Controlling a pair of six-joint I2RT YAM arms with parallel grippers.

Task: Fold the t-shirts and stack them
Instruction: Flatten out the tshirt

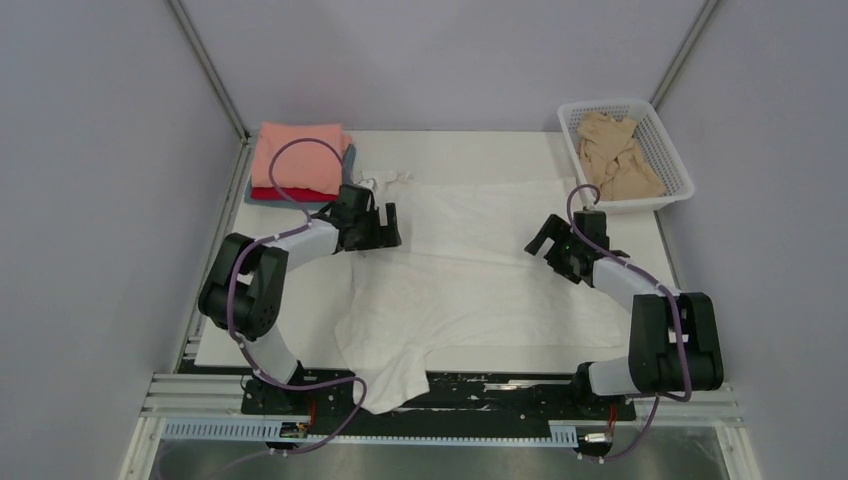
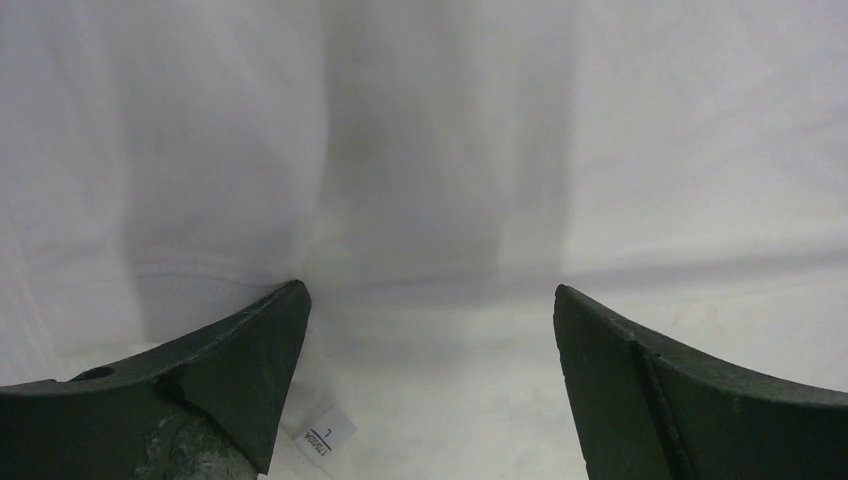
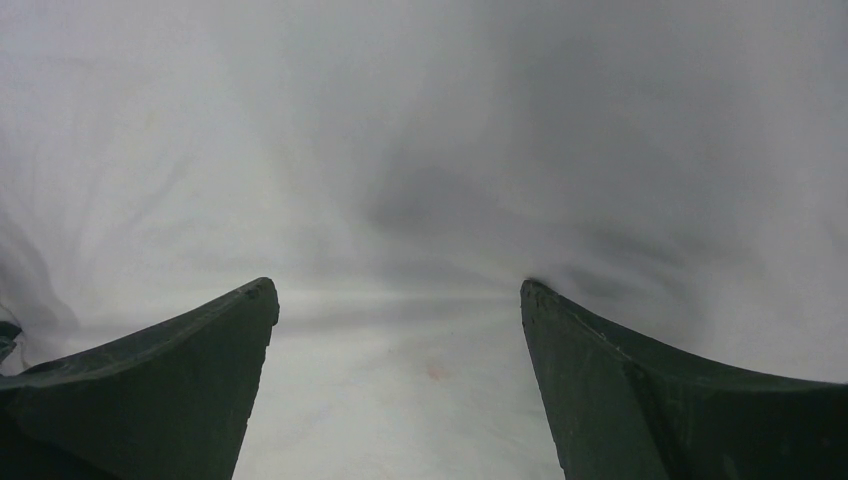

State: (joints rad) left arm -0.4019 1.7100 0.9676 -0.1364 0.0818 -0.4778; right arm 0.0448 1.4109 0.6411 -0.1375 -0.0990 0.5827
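White t-shirt [image 1: 470, 270]: spread across the worktop [image 1: 470, 145], one part hanging over the near edge.

Left hand [image 2: 430, 300]: open, jaws wide apart, low over the shirt's left side. A size label [image 2: 325, 437] shows on the cloth by its left finger.

Right hand [image 3: 398, 290]: open, jaws wide apart, low over the shirt's right side. Contact with the cloth cannot be told for either hand.

Folded stack [image 1: 300, 160]: pink shirt uppermost, at the far left corner.

Beige shirt [image 1: 615, 155]: crumpled inside the white basket [image 1: 605, 104], far right.
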